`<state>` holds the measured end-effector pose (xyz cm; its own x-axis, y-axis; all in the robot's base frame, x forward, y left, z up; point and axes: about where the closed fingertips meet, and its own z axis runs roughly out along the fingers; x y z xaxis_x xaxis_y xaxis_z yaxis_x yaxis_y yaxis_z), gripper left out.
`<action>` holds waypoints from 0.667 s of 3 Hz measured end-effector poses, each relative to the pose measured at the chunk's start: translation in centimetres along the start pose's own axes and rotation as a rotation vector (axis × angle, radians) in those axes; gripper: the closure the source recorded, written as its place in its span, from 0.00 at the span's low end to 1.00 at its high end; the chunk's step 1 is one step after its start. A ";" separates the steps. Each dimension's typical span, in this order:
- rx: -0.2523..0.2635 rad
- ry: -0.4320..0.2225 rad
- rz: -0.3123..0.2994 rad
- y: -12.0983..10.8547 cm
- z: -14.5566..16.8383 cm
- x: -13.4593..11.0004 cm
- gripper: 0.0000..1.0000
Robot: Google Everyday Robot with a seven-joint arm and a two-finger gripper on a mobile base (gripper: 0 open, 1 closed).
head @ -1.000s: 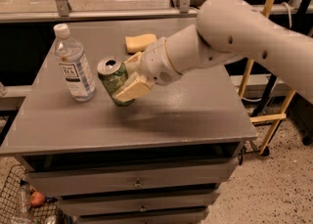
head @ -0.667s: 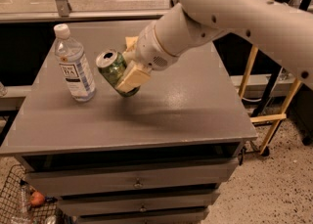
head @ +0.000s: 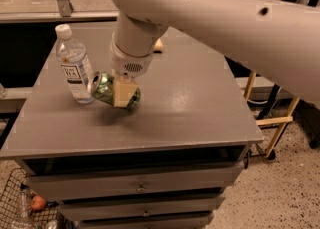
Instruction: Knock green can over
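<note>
Two-finger gripper [head: 124, 93] below the wrist of the white arm [head: 210, 18], closed across the middle of the small green aluminium drink can [head: 103, 87], one pale pad lying over its front. Can tipped steeply, silver top aimed toward 10 o'clock, bottom edge at or just above the flat grey cabinet top [head: 200, 113]; contact not discernible. Tilt judged deliberate: held part-way through being laid on its side. Upright at 9 o'clock of the can: clear plastic water bottle [head: 74, 68] with white cap, just beside the can's top, apparently apart. Risk noted: any swing toward 9 o'clock liable to strike the bottle. Toppling judged nearly complete, not finished.
</note>
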<state>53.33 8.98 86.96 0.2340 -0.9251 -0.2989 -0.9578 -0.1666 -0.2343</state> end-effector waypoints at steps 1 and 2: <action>-0.029 0.124 -0.054 0.6 0.9 0.8 1.00; -0.029 0.125 -0.054 0.6 0.8 0.7 0.82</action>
<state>53.10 8.47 85.90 0.2643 -0.9495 -0.1689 -0.9492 -0.2251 -0.2199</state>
